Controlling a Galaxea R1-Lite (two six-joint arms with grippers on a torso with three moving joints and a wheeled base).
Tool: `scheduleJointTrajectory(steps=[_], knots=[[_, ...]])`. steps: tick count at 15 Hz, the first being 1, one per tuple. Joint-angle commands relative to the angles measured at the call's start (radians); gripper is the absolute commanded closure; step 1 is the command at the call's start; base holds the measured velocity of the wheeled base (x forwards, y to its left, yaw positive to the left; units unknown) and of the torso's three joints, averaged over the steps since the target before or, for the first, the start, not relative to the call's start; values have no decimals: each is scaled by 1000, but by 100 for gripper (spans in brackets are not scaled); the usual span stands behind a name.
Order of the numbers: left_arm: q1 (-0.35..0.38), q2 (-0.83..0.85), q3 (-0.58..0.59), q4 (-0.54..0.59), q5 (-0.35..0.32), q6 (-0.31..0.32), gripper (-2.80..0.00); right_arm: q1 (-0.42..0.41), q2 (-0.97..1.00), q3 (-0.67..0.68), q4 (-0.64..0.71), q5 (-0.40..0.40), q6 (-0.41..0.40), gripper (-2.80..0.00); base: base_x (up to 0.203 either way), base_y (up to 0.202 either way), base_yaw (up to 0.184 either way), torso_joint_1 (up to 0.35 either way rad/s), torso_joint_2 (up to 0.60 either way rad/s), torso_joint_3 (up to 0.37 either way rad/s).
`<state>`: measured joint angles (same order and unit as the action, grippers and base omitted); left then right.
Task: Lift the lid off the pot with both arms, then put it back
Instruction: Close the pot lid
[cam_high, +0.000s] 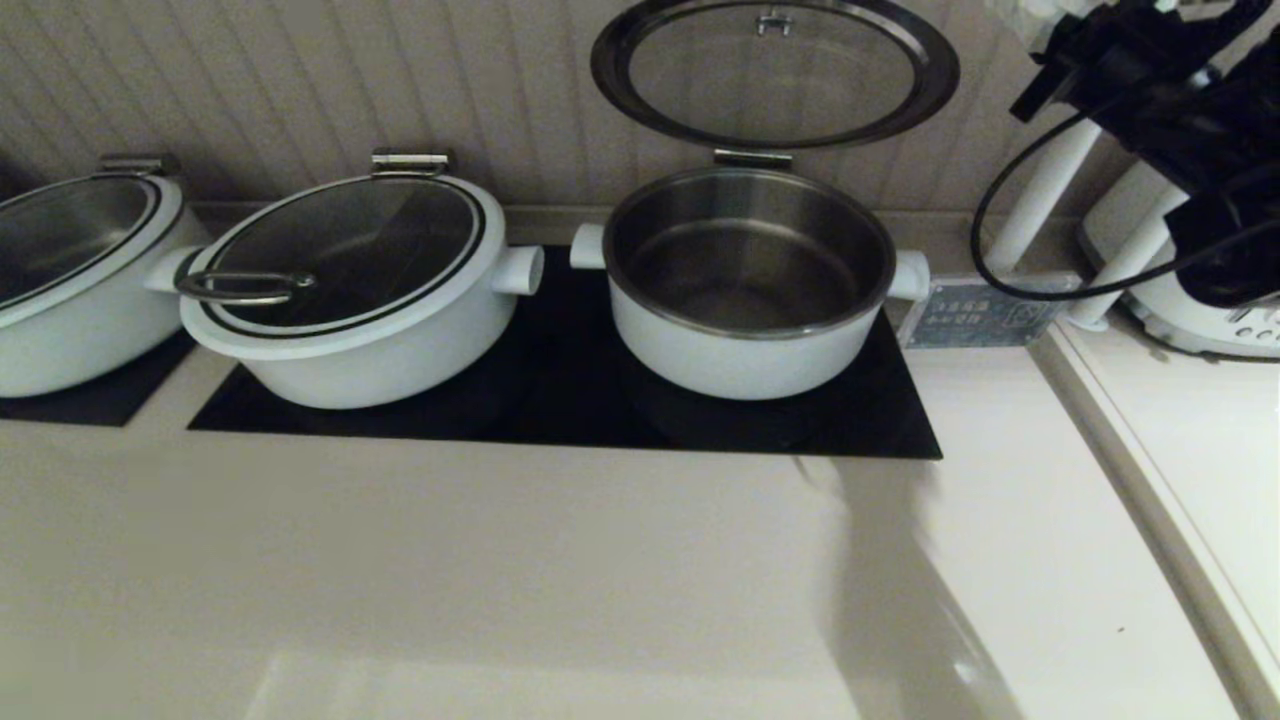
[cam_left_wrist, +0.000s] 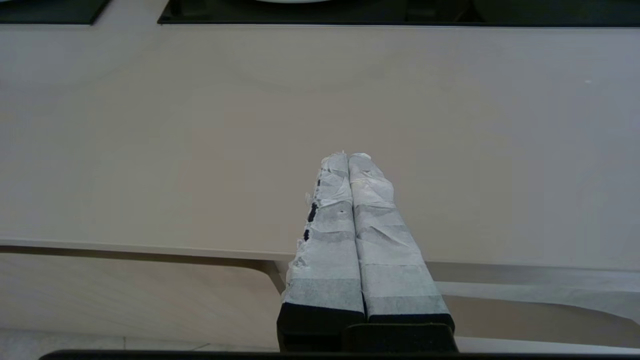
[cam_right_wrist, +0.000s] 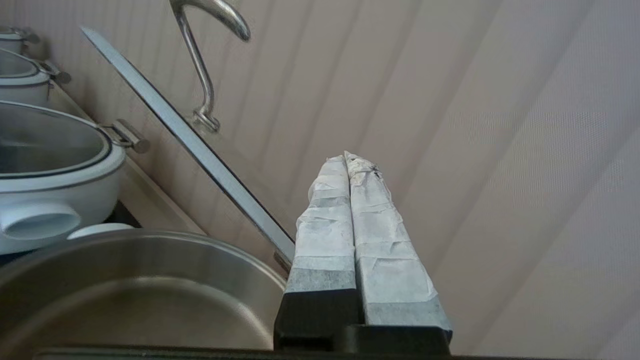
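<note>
Lid (cam_high: 775, 70) standing open on rear hinge, leaning at far wall above pot (cam_high: 748, 285). We are judging lift done, return pending. Right gripper (cam_right_wrist: 346, 159) hovering right of lid, fingers together, empty. Left gripper (cam_left_wrist: 347, 157) parked near counter (cam_left_wrist: 200, 150) edge, fingers together. Next: reaching handle (cam_right_wrist: 202, 65), lowering lid gently.

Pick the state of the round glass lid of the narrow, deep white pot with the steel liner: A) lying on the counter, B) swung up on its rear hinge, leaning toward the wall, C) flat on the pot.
B: the round glass lid stands raised on its rear hinge above the open deep white pot, whose steel liner shows bare.
</note>
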<state>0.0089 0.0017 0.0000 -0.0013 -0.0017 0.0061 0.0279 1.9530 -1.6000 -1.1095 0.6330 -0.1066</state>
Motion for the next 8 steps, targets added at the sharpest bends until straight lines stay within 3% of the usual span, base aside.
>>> scheduleJointTrajectory(steps=[1, 8], knots=[[0, 0, 0, 0, 0, 0, 0, -1, 36, -5, -15, 4, -1, 0, 0, 0, 0, 0, 0, 0], [0, 0, 0, 0, 0, 0, 0, 0, 61, 1, -49, 7, -1, 0, 0, 0, 0, 0, 0, 0]])
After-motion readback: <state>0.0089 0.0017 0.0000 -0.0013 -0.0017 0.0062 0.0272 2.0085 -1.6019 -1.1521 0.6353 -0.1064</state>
